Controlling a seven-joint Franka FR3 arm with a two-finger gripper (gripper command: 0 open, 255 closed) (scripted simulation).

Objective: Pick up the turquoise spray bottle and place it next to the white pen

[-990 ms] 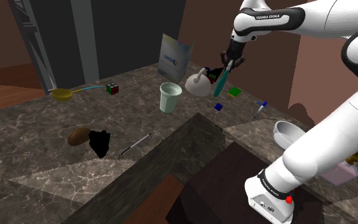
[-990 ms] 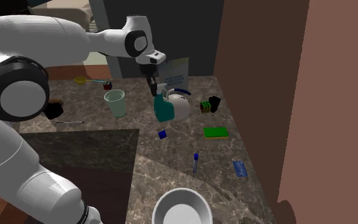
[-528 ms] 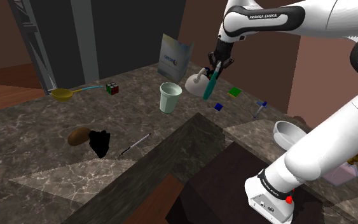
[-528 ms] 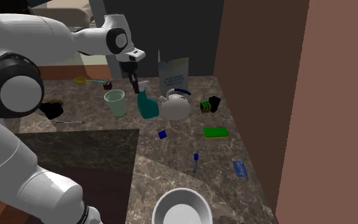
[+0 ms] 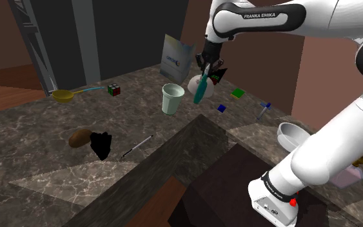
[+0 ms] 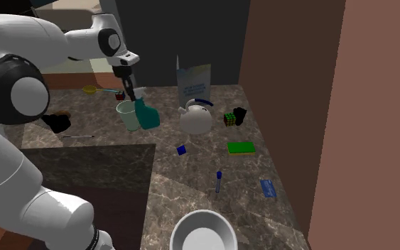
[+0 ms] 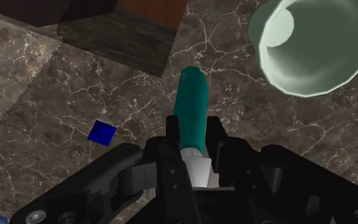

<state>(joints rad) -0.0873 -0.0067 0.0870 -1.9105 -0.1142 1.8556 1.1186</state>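
Observation:
My gripper (image 5: 206, 66) is shut on the white neck of the turquoise spray bottle (image 5: 200, 89), which hangs tilted above the marble counter. In the second exterior view the bottle (image 6: 146, 116) hangs just beside the pale green cup (image 6: 127, 115), under the gripper (image 6: 128, 91). In the wrist view the fingers (image 7: 217, 137) clasp the bottle (image 7: 192, 108), with the cup (image 7: 311, 44) off to one side. The thin white pen (image 5: 138, 147) lies flat on the counter, well toward the shoulder view's lower left of the cup (image 5: 172, 98); it also shows as a pale line (image 6: 77, 136).
A white kettle (image 6: 197, 119) stands behind the bottle. A booklet (image 5: 176, 58), Rubik's cube (image 5: 113, 89), yellow spoon (image 5: 64, 95), small blue cube (image 5: 222, 108), green sponge (image 5: 238, 93), blue marker (image 5: 263, 109) and bowl (image 5: 293, 134) are scattered around. A brown object (image 5: 79, 137) and black object (image 5: 101, 145) lie near the pen.
The arm has carried the bottle from beside the kettle toward the shoulder view's left, ending next to the cup. The grip is unchanged.

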